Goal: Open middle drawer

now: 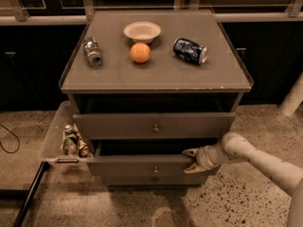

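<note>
The middle drawer (142, 166) is a grey-brown flat front with a small round knob (154, 169), and it stands pulled out a little, with a dark gap above it. My gripper (191, 160) is at the right end of its top edge. One finger (189, 152) is inside the gap and the other lies over the front, so the edge is loose between them. My pale arm (255, 160) comes in from the lower right.
The taller top drawer (154, 125) is also pulled out a little. The shortest bottom drawer (154, 179) sits just below. On the cabinet top are a white bowl (142, 31), an orange (140, 52), a blue can (190, 50) and a silver can (92, 51). A clear bin (53, 141) with packets hangs at the left.
</note>
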Robot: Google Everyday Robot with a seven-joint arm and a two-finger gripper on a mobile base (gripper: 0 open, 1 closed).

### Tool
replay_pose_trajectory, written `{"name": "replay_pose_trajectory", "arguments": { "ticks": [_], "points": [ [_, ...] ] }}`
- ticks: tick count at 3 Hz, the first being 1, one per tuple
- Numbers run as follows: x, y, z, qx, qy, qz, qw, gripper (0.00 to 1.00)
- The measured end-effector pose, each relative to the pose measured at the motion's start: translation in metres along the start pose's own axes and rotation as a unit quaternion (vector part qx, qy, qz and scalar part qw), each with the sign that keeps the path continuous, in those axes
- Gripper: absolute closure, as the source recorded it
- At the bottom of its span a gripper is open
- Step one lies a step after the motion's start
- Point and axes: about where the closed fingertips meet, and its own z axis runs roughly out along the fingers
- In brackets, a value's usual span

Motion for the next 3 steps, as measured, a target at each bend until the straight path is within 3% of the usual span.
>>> {"name": "replay_pose_trajectory", "arguments": {
  "ticks": [2,3],
  "points": [
    [-0.0031,0.0063,-0.0057,0.001,-0.001,0.001,1.0,0.99],
    [-0.004,0.0064,-0.0054,0.001,-0.001,0.002,1.0,0.0]
  ]
}}
